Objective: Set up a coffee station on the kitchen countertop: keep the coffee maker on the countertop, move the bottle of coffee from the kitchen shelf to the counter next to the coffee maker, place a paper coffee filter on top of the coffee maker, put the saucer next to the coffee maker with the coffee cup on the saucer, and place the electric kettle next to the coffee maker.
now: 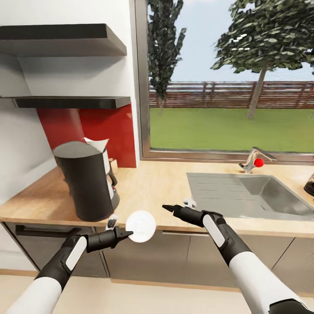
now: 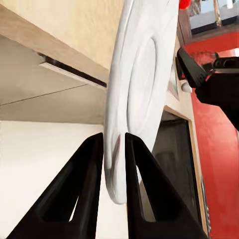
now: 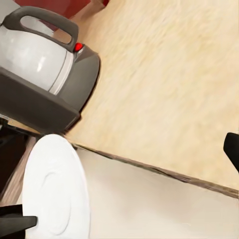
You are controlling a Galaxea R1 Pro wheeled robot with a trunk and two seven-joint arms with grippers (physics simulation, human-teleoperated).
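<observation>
The coffee maker [image 1: 87, 181] stands at the left of the kitchen countertop [image 1: 152, 183], with a white paper filter [image 1: 98, 144] sticking out of its top. My left gripper [image 1: 126, 234] is shut on the rim of the white saucer [image 1: 141, 226], which hangs on edge just in front of the counter's front edge, right of the coffee maker. The left wrist view shows both fingers pinching the saucer [image 2: 142, 74]. My right gripper [image 1: 168, 208] hovers open and empty over the counter edge, right of the saucer. In the right wrist view the saucer [image 3: 57, 189] and the coffee maker's carafe [image 3: 45, 55] appear.
A steel sink [image 1: 248, 194] with a tap [image 1: 253, 159] lies to the right under the window. A dark rounded object [image 1: 309, 183] is cut off at the right edge. Two dark wall shelves [image 1: 65, 102] hang above the coffee maker. Grey cabinet fronts run below the counter.
</observation>
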